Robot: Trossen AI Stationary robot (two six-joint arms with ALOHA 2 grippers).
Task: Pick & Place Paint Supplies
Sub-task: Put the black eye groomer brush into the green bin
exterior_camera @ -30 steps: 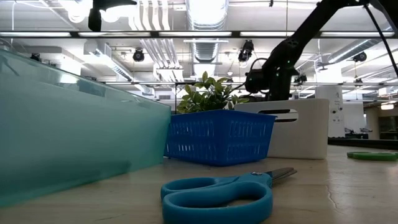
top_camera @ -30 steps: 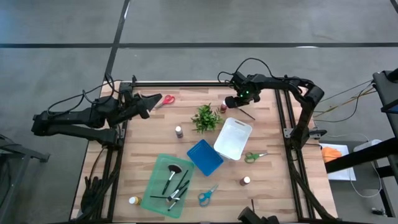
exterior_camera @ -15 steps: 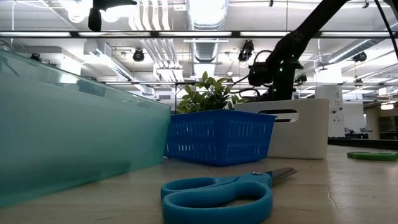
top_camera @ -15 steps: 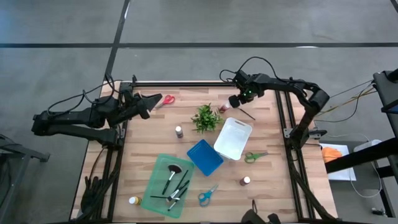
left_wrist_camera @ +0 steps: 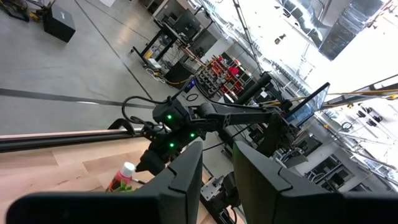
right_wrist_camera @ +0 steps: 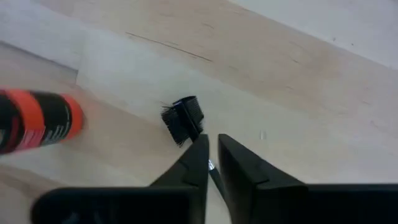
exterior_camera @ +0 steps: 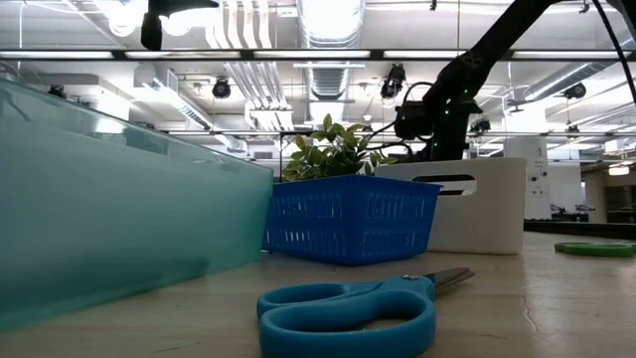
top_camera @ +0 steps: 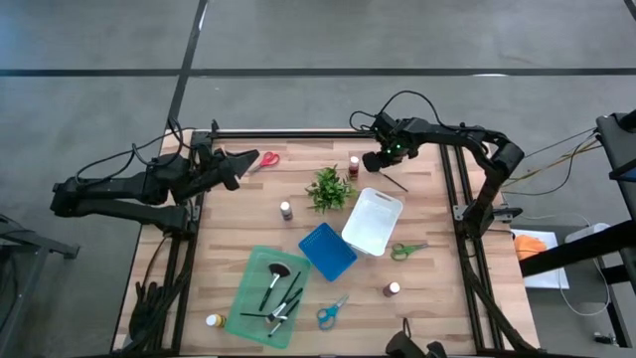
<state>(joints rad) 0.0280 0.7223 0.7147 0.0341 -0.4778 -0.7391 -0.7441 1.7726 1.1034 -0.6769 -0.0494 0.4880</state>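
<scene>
The right claw (top_camera: pixel 372 162) hovers at the far side of the counter (top_camera: pixel 437 268), just beyond the white bin (top_camera: pixel 374 221) and beside the plant (top_camera: pixel 329 188). In the right wrist view its fingers (right_wrist_camera: pixel 198 163) stand narrow, a slim gap between them, with the thin handle of a brush (right_wrist_camera: pixel 185 119) running down into that gap; whether the pads actually pinch the handle cannot be told. The brush's black bristles lie on the wood just ahead of the fingertips, and a white-capped red bottle (right_wrist_camera: pixel 34 118) stands close beside it. The step in hand looks like picking up this brush. To do it well, the claw should centre the gap over the handle, settle low enough that both pads meet the handle and not the wood, close fully, then lift straight so the bristles clear the bottle and plant. A thin handle can roll or slip out, so a firm squeeze near mid-handle is safer. The left claw (top_camera: pixel 232 168) waits at the counter's far left corner near the red scissors (top_camera: pixel 264 160), its fingers (left_wrist_camera: pixel 186 171) slightly apart and holding nothing.
</scene>
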